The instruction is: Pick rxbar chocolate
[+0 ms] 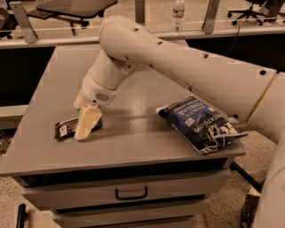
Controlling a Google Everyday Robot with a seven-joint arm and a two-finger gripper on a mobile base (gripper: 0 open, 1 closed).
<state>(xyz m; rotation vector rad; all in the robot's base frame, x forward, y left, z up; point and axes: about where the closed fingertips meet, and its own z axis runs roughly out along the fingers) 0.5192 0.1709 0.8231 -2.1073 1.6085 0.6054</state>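
Large blue crinkled chip bag [196, 122] with white lettering, flat on the grey worktop [133, 147], its near end reaching the front right edge.

Well left of the chip bag, near the worktop's left side: rxbar chocolate [65, 129], a small flat rectangular bar in a black wrapper with a white label patch. Lying flat, long side roughly across, left end in plain view, right end showing past the gripper, middle hidden.

Over that hidden middle: cream-coloured gripper [85, 127], pointing down, tip low at the bar and seemingly touching it. Spread, pressed together or pinching the bar: cannot tell from this angle.

Thick off-white jointed arm [178, 67] arching above and behind the chip bag, down from the right edge of view to the gripper.

Far behind the chip bag, beyond the worktop: clear plastic bottle [178, 13], upright.

Below and left of the chip bag, on the cabinet front: dark drawer handle [131, 193].
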